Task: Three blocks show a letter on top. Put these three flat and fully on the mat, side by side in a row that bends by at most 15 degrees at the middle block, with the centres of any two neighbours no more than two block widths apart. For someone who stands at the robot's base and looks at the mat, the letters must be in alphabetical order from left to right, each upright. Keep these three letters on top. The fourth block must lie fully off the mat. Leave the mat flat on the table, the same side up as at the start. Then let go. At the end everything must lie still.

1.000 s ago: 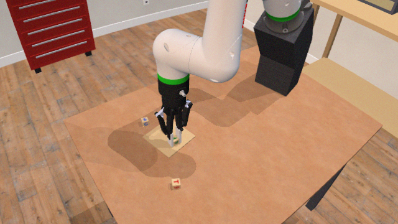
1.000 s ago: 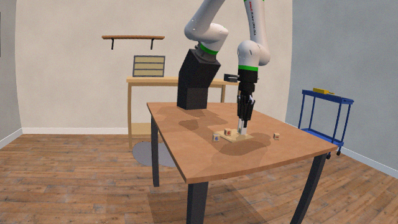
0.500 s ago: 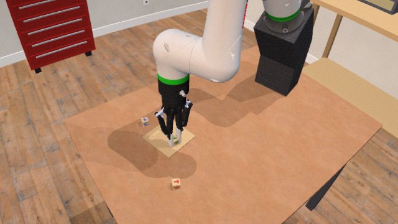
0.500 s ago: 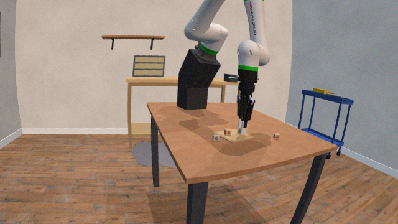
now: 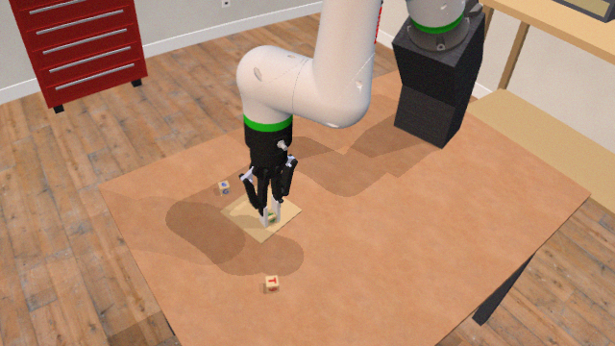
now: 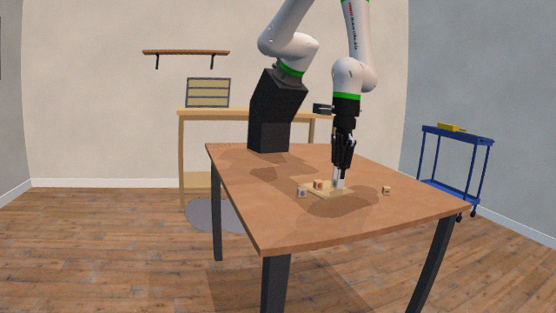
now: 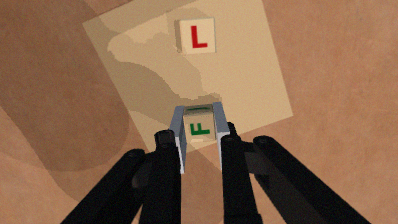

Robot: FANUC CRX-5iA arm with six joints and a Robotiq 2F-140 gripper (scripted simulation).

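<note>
My gripper [image 5: 269,218] [image 6: 338,183] [image 7: 199,117] is shut on a wooden block with a green F [image 7: 200,127] [image 5: 272,217] on top. It holds the block down at the tan mat [image 5: 288,210] [image 6: 327,194] [image 7: 250,85], over the mat's edge nearest the wrist camera. I cannot tell whether the block touches the mat. A block with a red L [image 7: 197,36] [image 6: 318,184] lies flat on the mat further in. A block with a red T [image 5: 271,284] [image 6: 386,189] lies on the bare table, off the mat. A block with blue marks [image 5: 223,187] [image 6: 301,191] lies just off the mat.
The wooden table [image 5: 432,240] [image 6: 269,217] carries the robot's black base [image 5: 437,82] [image 6: 274,117] at its back. A red drawer cabinet [image 5: 77,43] stands on the floor, and a blue cart [image 6: 452,161] stands beside the table.
</note>
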